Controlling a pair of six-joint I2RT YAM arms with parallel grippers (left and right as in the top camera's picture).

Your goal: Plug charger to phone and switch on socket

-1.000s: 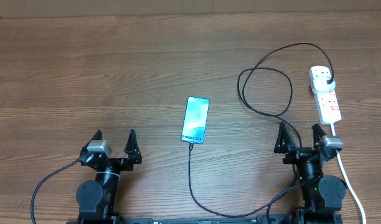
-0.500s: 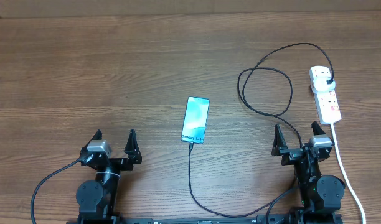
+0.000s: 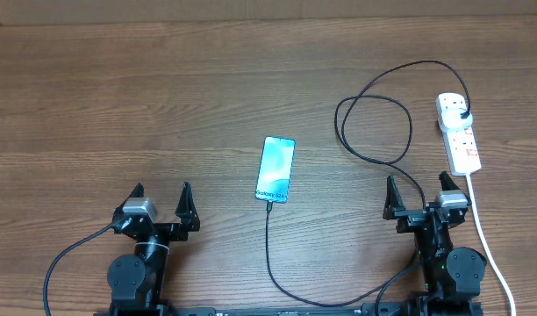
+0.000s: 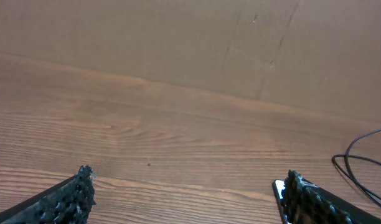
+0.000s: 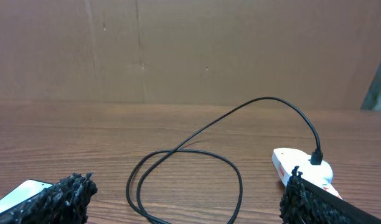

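Note:
The phone [image 3: 275, 168] lies mid-table with its light-blue screen lit; a sliver shows in the left wrist view [image 4: 279, 193] and its corner in the right wrist view [image 5: 22, 191]. The black charger cable [image 3: 374, 132] runs from the phone's near end, loops [image 5: 178, 180] at the right, and its black plug [image 3: 463, 114] sits in the white power strip [image 3: 461, 140], which also shows in the right wrist view [image 5: 299, 165]. My left gripper [image 3: 161, 202] is open and empty at the front left. My right gripper [image 3: 418, 195] is open and empty just in front of the strip.
The strip's white cord [image 3: 492, 254] runs toward the front right edge past my right arm. A cardboard wall [image 5: 190, 50] stands along the table's far side.
My right gripper has shifted slightly left and settled near the front edge. Phone, cable and strip have not moved. The left arm is still.

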